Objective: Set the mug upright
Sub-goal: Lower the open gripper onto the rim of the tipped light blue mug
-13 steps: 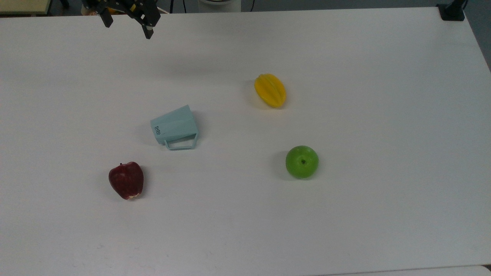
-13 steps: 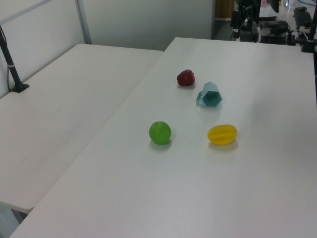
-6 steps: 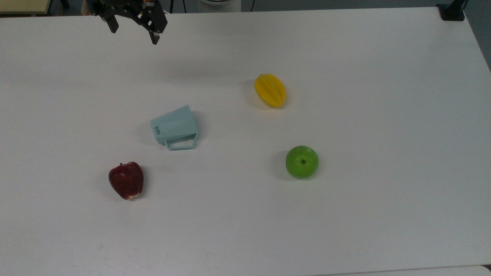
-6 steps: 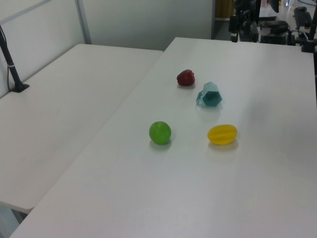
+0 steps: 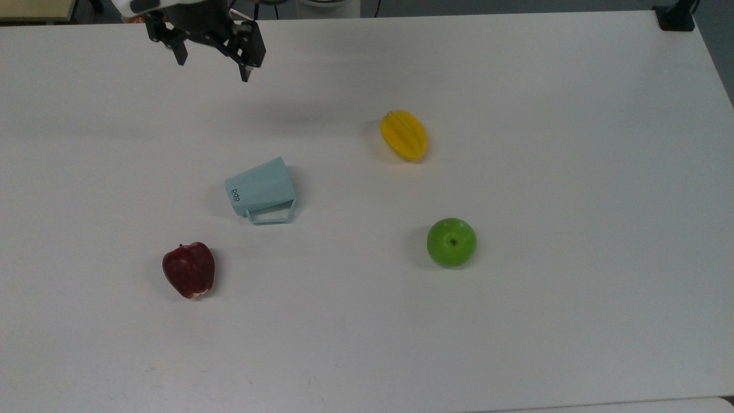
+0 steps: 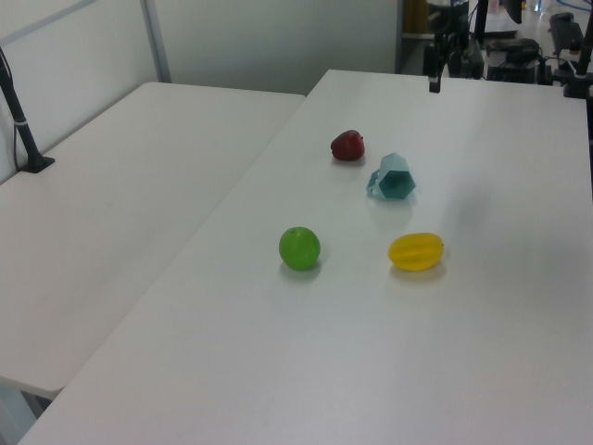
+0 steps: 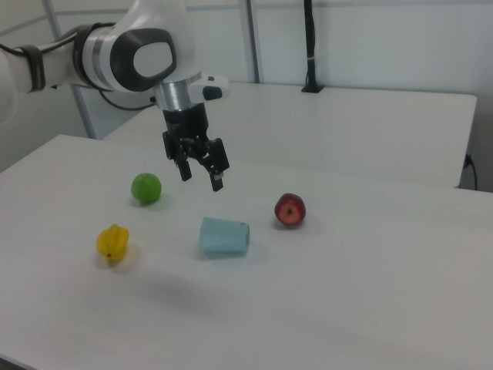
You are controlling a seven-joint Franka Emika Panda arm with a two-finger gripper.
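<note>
**Mei:** Top view first: the mug [image 5: 262,187] lies on its side on the table [image 5: 516,321], handle flat against the surface toward the top view's bottom, wide rim toward the top view's right. The gripper [image 5: 213,67] hangs above the table with its fingers spread wide and nothing between them, well apart from the mug.

**Tomas:** What do you think can fail?

**Mei:** I think the faceted wall is the main risk. If the fingers close on two slanted faces, or across the taper, the mug may slip out or turn in the grasp. It may also roll when only one finger touches it first.

**Tomas:** And the fruit?

**Mei:** The red apple [image 5: 189,269] is near the mug's base side. In the right view the gripper [image 7: 200,175] is above the mug [image 7: 224,236], so a low sweep could knock the apple. The green apple [image 5: 451,241] and the yellow star fruit [image 5: 404,135] lie farther away.

**Tomas:** And when tipping it up?

**Mei:** If released before the narrow base sits flat, it may fall again.
</note>
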